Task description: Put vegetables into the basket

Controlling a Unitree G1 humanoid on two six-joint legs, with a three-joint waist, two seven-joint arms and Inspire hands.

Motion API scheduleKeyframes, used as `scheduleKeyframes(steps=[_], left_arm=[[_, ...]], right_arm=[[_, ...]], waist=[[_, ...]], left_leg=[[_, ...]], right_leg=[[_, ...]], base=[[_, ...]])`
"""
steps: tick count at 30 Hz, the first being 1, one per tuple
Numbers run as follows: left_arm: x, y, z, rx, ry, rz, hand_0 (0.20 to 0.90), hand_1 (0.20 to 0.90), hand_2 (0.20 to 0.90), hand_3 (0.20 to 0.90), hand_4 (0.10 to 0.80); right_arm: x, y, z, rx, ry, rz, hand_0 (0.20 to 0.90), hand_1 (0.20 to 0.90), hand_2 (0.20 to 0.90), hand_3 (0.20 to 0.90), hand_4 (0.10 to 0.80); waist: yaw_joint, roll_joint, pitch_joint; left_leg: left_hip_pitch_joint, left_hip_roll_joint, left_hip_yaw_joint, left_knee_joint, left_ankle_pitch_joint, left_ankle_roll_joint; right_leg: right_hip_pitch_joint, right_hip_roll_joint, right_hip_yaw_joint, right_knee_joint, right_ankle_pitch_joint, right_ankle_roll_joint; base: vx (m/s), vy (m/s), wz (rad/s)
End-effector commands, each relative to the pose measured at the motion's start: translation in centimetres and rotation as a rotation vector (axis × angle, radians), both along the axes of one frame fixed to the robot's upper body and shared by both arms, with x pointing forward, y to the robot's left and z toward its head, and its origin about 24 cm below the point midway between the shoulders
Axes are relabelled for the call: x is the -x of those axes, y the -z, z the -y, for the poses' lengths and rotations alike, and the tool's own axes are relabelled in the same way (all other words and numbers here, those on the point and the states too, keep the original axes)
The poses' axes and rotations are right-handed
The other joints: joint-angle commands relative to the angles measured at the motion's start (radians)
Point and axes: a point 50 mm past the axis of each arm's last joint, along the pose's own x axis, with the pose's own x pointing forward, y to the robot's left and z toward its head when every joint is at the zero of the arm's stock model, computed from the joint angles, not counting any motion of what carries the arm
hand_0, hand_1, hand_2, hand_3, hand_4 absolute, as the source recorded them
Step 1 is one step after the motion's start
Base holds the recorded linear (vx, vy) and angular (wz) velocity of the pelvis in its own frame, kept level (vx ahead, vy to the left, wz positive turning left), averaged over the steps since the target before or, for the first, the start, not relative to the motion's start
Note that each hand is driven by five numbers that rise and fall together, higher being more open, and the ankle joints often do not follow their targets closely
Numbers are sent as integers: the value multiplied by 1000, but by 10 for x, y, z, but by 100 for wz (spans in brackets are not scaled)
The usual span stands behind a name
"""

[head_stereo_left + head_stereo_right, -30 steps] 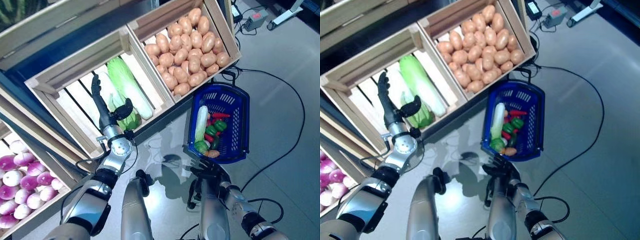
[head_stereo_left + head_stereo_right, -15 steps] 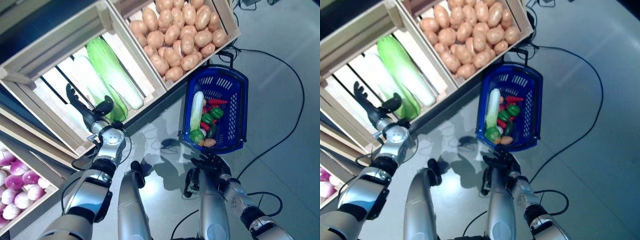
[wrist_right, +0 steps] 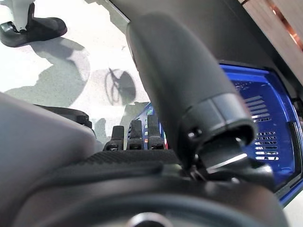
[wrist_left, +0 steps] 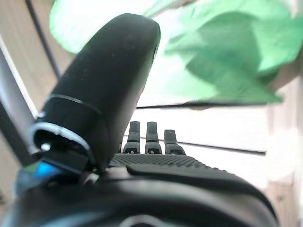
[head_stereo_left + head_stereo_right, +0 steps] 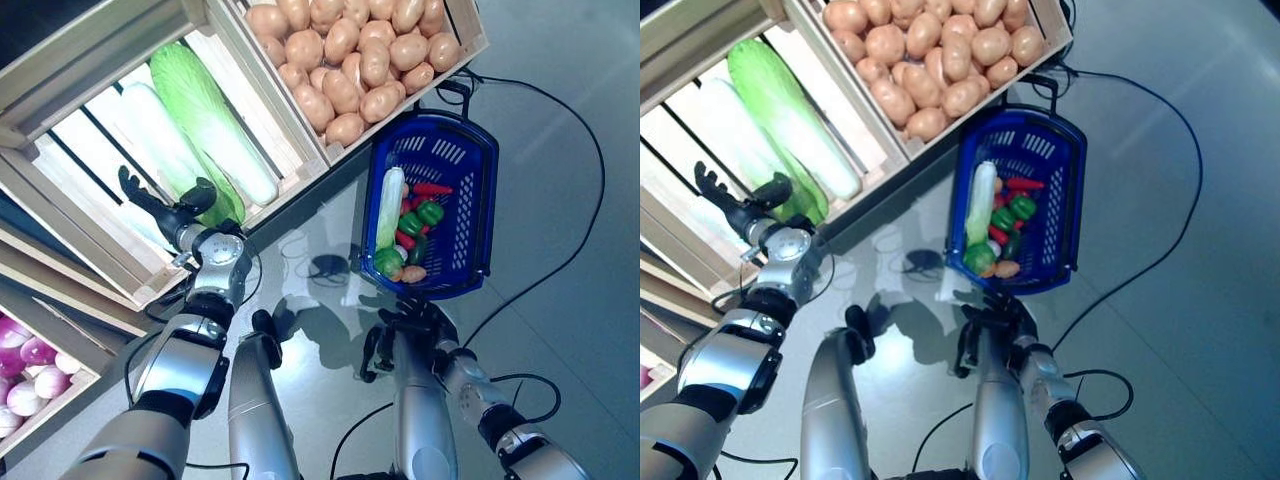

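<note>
The left hand [image 5: 165, 212] is open and empty beside the long cabbage [image 5: 210, 120] in the wooden crate [image 5: 60, 215]; the cabbage looks big, leafy and soft, so hold its thick middle.

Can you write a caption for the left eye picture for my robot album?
Left hand reaches open into the cabbage crate; blue basket already holds vegetables.

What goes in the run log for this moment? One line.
left hand: open, empty, over cabbage crate | right hand: open, empty, near basket | basket: holds vegetables
</note>
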Motion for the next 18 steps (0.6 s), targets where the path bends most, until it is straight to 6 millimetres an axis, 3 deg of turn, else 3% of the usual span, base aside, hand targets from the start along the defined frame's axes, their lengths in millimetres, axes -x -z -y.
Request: scheduleKeyframes(steps=[1, 9, 18], left_arm=[[-11, -73, -5, -121, 45, 199, 900, 900, 900, 900, 800], [-18, -85, -4, -117, 82, 162, 900, 900, 900, 900, 800], [-16, -67, -19, 83, -9, 101, 900, 900, 900, 900, 800]], right_arm=[[-1, -13, 4, -36, 22, 102, 900, 900, 900, 900, 800], [-8, -22, 0, -35, 17, 157, 900, 900, 900, 900, 800], [-18, -42, -8, -124, 83, 239, 900, 900, 900, 900, 800]], waist=[[-21, 1, 1], [-32, -1, 1], [-38, -10, 1]], left_leg=[[73, -9, 31, 89, -229, 59], [11, -5, 32, 113, -231, 62], [-57, -10, 30, 136, -229, 66]], right_leg=[[-24, 34, 84, -149, 178, 18], [-85, 36, 89, -132, 184, 16], [-150, 39, 87, -114, 188, 10]], base=[[-23, 23, -5], [-2, 2, -1], [-3, 0, -1]])
